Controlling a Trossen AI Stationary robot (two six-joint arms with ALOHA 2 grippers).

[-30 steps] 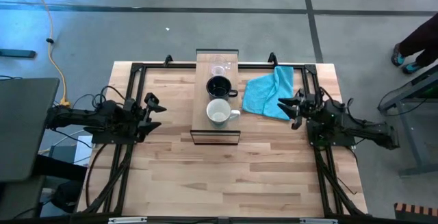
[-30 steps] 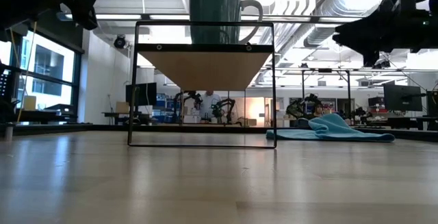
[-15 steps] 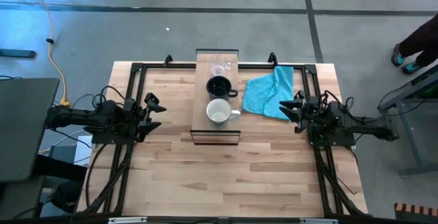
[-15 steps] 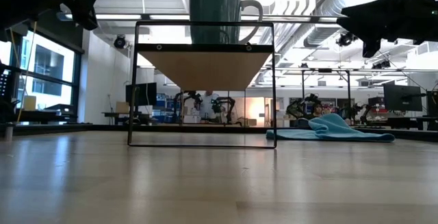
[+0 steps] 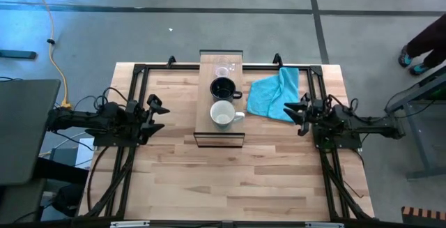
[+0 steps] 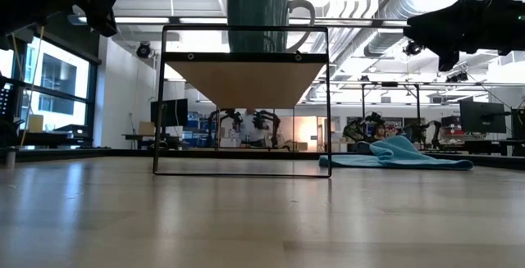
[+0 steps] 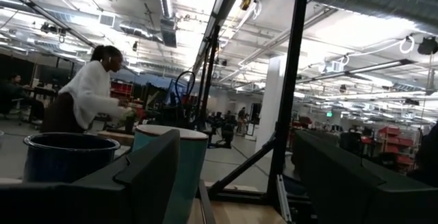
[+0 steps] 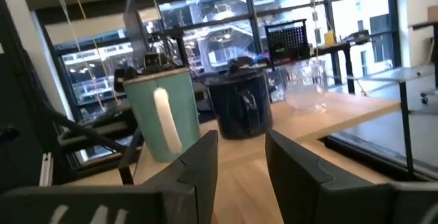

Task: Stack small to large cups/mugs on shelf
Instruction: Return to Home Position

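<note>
The shelf (image 5: 221,127), a light-wood board on a dark frame, stands at the table's middle. On it three cups stand upright in a row on their bases. The clear glass cup (image 5: 223,71) is farthest, the black mug (image 5: 223,88) is in the middle, and the teal-green mug (image 5: 223,114) is nearest. My left gripper (image 5: 155,113) hovers open to the shelf's left, touching nothing. My right gripper (image 5: 296,111) hovers open to the shelf's right, by the cloth. The right wrist view shows the row: teal-green mug (image 8: 161,118), black mug (image 8: 239,107), glass cup (image 8: 304,87).
A turquoise cloth (image 5: 275,94) lies crumpled on the table between the shelf's far end and my right gripper. Dark rails (image 5: 132,81) run along both table sides. A person (image 7: 85,97) stands in the room beyond, and another's legs (image 5: 421,47) show at the far right.
My right arm has swung a little, so its gripper now points straight across toward the shelf instead of slanting. Its fingers have stayed open. The cups, the shelf and the cloth have not moved.
</note>
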